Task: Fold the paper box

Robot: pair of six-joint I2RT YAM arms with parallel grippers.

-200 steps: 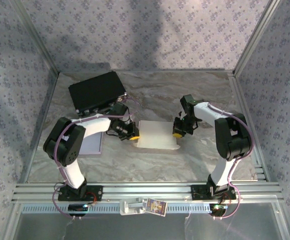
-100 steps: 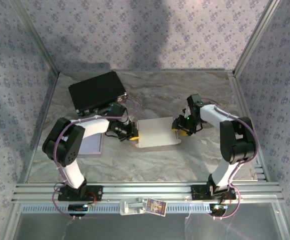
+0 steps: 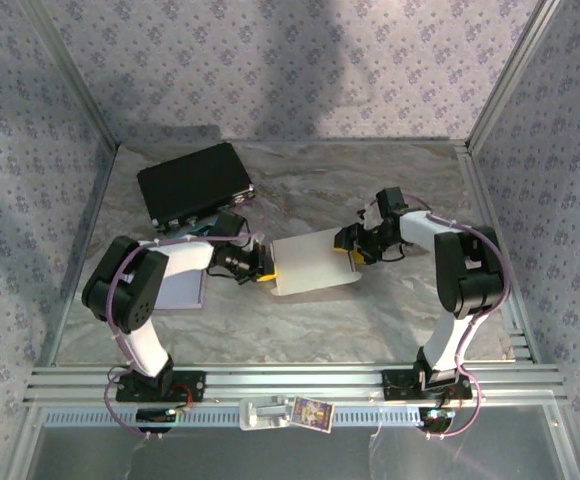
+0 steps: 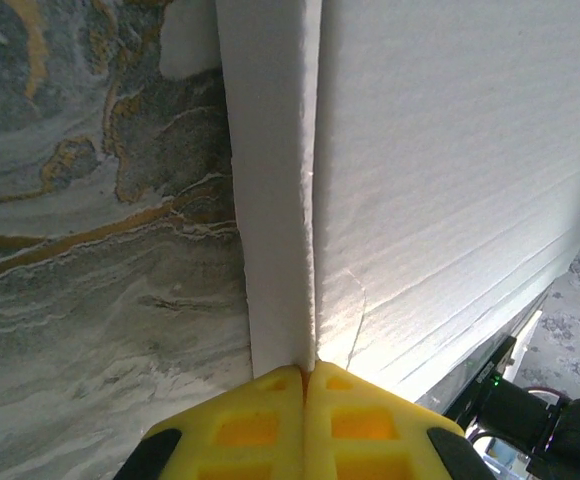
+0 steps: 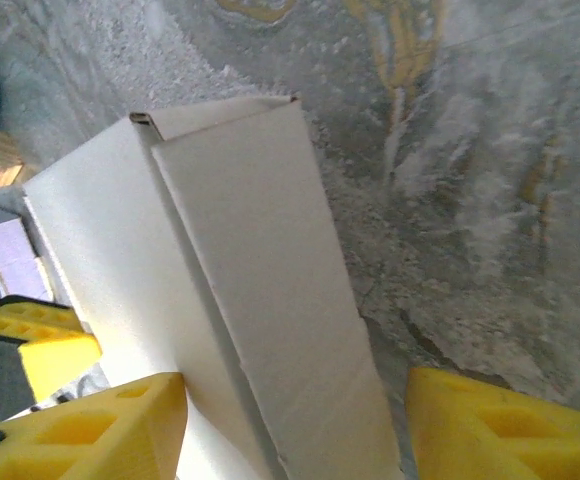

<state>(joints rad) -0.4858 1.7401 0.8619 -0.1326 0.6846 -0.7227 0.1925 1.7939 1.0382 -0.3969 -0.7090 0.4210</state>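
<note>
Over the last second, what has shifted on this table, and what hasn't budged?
The right gripper, open, slid toward the far wall, and the right end of the paper box swung that way with it, so the box now lies skewed. The left gripper stayed shut on the box's left edge, barely moving. The black case kept its place.

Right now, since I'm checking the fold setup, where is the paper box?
In the top view the paper box sits mid-way across the table, its left edge pinched in the left gripper and its right flap inside the open right gripper.
</note>
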